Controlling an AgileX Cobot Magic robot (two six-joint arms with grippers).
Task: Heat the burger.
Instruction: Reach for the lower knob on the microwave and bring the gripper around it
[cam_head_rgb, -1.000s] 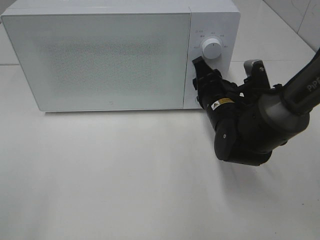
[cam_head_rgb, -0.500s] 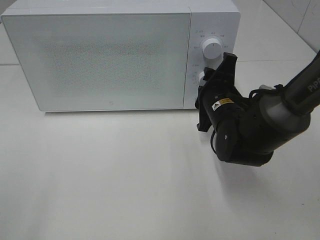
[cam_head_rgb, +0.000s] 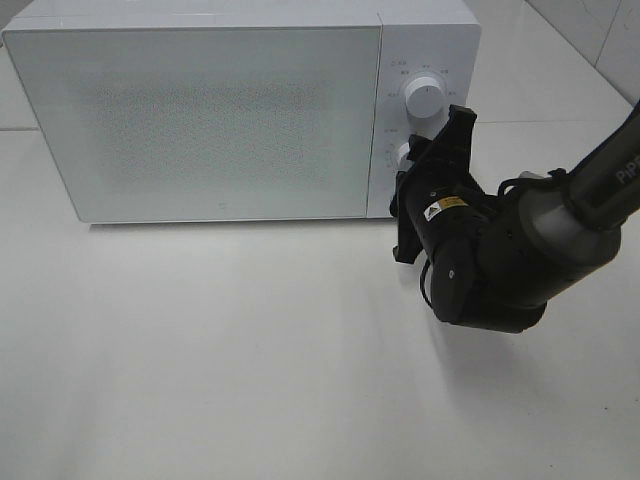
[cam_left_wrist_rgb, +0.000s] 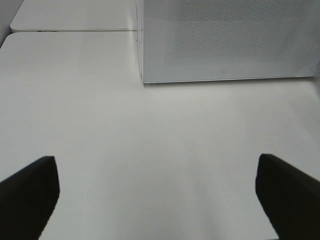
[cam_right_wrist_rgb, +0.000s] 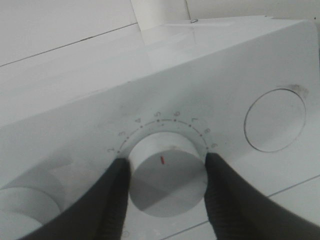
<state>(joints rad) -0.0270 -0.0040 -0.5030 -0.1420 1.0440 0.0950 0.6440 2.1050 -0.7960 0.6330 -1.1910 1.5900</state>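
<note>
The right hand (cam_head_rgb: 428, 175) has twisted round, clamped on the lower timer dial (cam_right_wrist_rgb: 165, 182) at 3 o'clock of the microwave door (cam_head_rgb: 200, 110); that sets the heating time. The burger is unseen, probably inside. The left hand (cam_left_wrist_rgb: 156, 170) hangs open, empty.

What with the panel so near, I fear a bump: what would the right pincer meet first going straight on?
Probably the microwave's control panel: the right pincer grips the lower knob, with its fingertips close to that panel.
</note>
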